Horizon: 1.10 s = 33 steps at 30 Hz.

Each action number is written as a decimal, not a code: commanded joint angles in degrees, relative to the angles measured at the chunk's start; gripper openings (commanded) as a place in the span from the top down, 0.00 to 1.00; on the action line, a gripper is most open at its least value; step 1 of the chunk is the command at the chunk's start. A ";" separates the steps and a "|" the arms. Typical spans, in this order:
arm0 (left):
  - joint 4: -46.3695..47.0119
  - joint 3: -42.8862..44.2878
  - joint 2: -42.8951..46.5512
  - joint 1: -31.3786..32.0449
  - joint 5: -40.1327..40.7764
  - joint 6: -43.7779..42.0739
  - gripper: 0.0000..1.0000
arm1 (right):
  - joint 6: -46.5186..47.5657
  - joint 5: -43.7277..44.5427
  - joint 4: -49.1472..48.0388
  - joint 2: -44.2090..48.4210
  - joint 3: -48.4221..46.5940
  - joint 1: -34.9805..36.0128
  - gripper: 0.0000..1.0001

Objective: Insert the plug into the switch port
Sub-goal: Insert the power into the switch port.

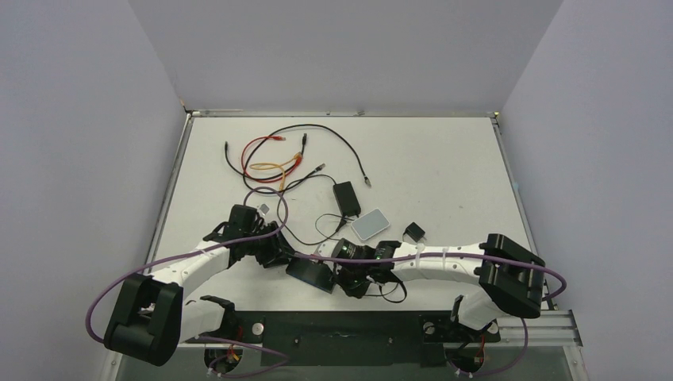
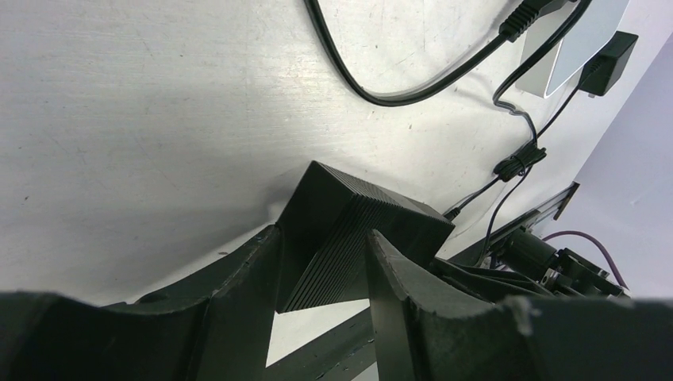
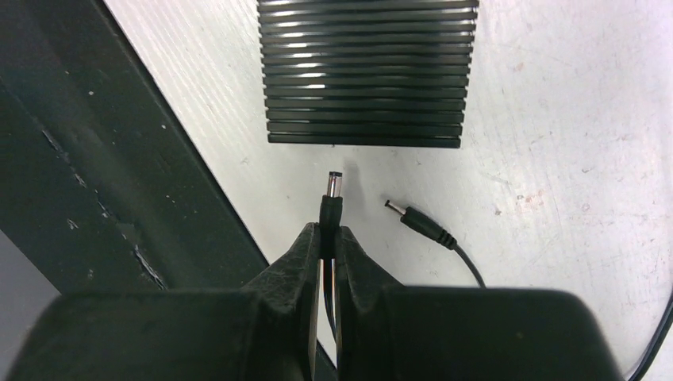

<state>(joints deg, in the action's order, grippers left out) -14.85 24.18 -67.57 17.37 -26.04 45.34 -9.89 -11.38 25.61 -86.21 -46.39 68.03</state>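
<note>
— While the left hand (image 2: 321,238) clamps the box (image 2: 349,230), where's the plug (image 3: 331,190)?
— Pinched in the right hand (image 3: 327,238), tip just short of the box's ribbed side, over the tabletop (image 3: 555,119); port hidden.

The white bench (image 1: 444,159) carries a ribbed black flat box (image 3: 365,71) just ahead of the right claw (image 3: 328,238), a loose black barrel plug (image 3: 418,222) just to its right, and well beyond on that side a light grey rounded-square pad (image 1: 371,225) and a black adapter brick (image 1: 347,197), with tangled coloured cables (image 1: 274,163) at the far left.
</note>
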 commanded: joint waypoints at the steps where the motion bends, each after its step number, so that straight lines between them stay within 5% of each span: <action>1: -0.48 2.75 1.16 -0.58 -2.06 -2.18 0.60 | 1.36 1.07 -4.44 2.13 -0.24 0.77 1.00; 33: -0.65 3.22 0.41 -0.58 -3.51 -3.50 0.60 | -0.74 4.57 -9.70 -0.06 -1.85 1.64 1.00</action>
<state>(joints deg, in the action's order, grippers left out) -15.70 25.17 -66.87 17.12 -27.73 42.76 -9.93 -8.47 19.90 -88.90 -46.39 69.06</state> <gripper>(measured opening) 0.399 0.037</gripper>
